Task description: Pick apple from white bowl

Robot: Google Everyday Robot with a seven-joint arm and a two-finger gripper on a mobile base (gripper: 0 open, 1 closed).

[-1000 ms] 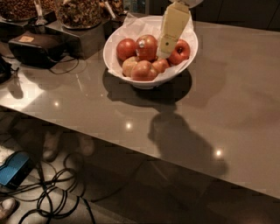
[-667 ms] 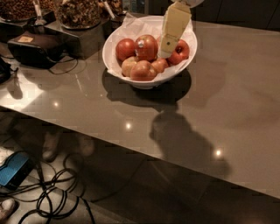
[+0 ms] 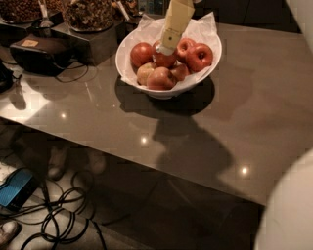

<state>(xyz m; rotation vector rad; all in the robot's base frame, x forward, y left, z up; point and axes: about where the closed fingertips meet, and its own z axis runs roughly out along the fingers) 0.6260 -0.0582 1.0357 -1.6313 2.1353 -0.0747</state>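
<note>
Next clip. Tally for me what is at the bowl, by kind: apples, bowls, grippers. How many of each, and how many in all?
apples: 7 in view, all in the bowl
white bowl: 1
gripper: 1, reaching down into the bowl, its tip at the apples near the middle
Total: 9

Pincer (image 3: 166,47) over the white bowl (image 3: 168,91) — red apples (image 3: 199,57) packed beneath, nut containers (image 3: 90,14) left.

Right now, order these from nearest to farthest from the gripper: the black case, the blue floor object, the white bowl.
1. white bowl: beneath the gripper, which hangs over its apples.
2. black case: left, on the table.
3. blue object: floor, lower left.
</note>
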